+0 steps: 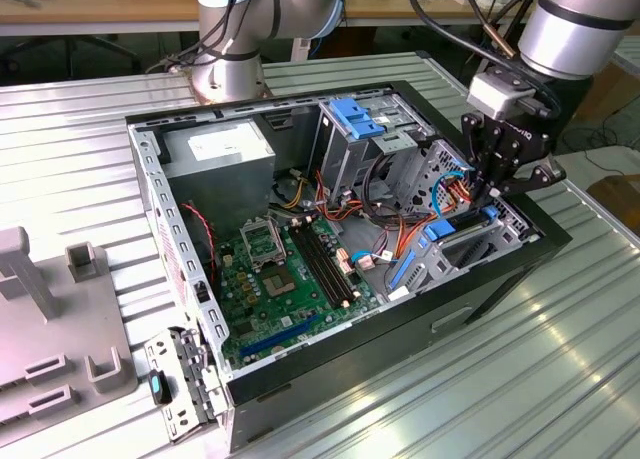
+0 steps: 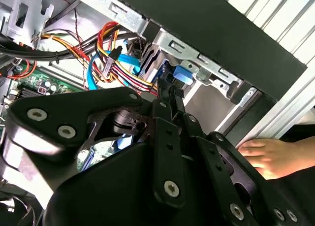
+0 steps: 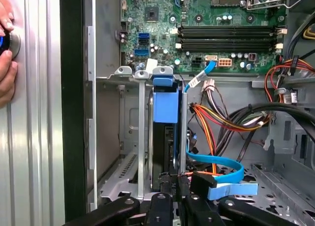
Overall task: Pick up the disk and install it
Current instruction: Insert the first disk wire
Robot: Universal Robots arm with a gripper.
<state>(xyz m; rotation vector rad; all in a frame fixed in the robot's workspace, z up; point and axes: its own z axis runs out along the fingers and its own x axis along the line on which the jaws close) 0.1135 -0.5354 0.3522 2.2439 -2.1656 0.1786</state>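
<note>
Disk (image 3: 165,132) in its blue carrier stands on edge inside the drive cage (image 3: 140,152) of the open computer case (image 1: 470,289), slotted between the cage's metal rails, its blue tab (image 3: 163,81) toward the motherboard (image 3: 221,24). Directly over the cage's open end, the black tool (image 1: 497,184) has its fingers drawn narrow around the disk's outer edge; in the first wrist view the fingertips (image 3: 162,199) sit against that edge, though a firm grip cannot be told. Blue ribbon cable (image 3: 216,174) and orange-red wiring (image 3: 221,117) run just beside the cage. Some way off from the case's outer wall, at the ribbed worktop (image 1: 520,379), a person's hands rest.
</note>
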